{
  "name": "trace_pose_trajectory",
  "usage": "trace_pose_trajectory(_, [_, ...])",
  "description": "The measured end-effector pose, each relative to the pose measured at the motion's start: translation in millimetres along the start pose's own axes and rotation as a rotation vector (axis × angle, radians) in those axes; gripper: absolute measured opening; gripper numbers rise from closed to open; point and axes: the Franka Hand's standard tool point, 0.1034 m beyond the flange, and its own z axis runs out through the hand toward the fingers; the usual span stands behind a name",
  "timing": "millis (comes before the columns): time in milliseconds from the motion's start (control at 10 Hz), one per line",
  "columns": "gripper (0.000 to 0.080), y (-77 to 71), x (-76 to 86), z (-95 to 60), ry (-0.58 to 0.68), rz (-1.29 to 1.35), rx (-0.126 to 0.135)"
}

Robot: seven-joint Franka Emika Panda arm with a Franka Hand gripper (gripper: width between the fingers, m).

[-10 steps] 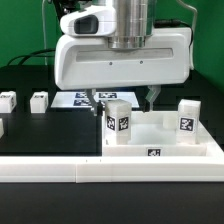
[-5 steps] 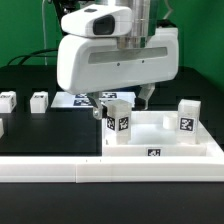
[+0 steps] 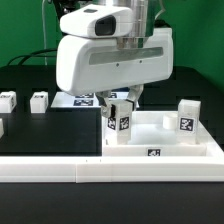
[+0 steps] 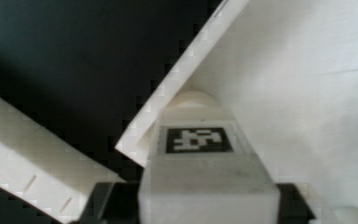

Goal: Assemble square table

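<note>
The square table top [image 3: 195, 150] lies rim-up at the exterior view's right. One white tagged leg [image 3: 119, 122] stands upright at its near-left corner. My gripper [image 3: 117, 100] points straight down over this leg, with a finger pressed on each side of its upper part. In the wrist view the leg [image 4: 202, 150] fills the gap between the two black fingers of my gripper [image 4: 201, 205], and the table top [image 4: 309, 80] lies beyond it. A second leg [image 3: 186, 117] stands upright at the top's near-right corner.
Two loose legs [image 3: 8, 100] [image 3: 39, 101] sit on the black mat at the exterior view's left. The marker board [image 3: 75, 99] lies behind my gripper. A long white border rail [image 3: 90, 172] runs along the front edge, also seen in the wrist view [image 4: 25, 160].
My gripper stayed over the corner leg and its fingers closed in from wide open onto the leg's sides. The leg and the table top have not moved.
</note>
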Motion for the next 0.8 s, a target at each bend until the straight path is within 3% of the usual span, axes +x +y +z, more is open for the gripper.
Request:
trace_pose_trajectory(400, [0.0290, 0.0, 0.0, 0.0, 0.000, 0.143, 0.000])
trace_pose_trajectory(800, [0.0290, -1.0, 0.6, -0.1, 0.008, 0.524, 0.006])
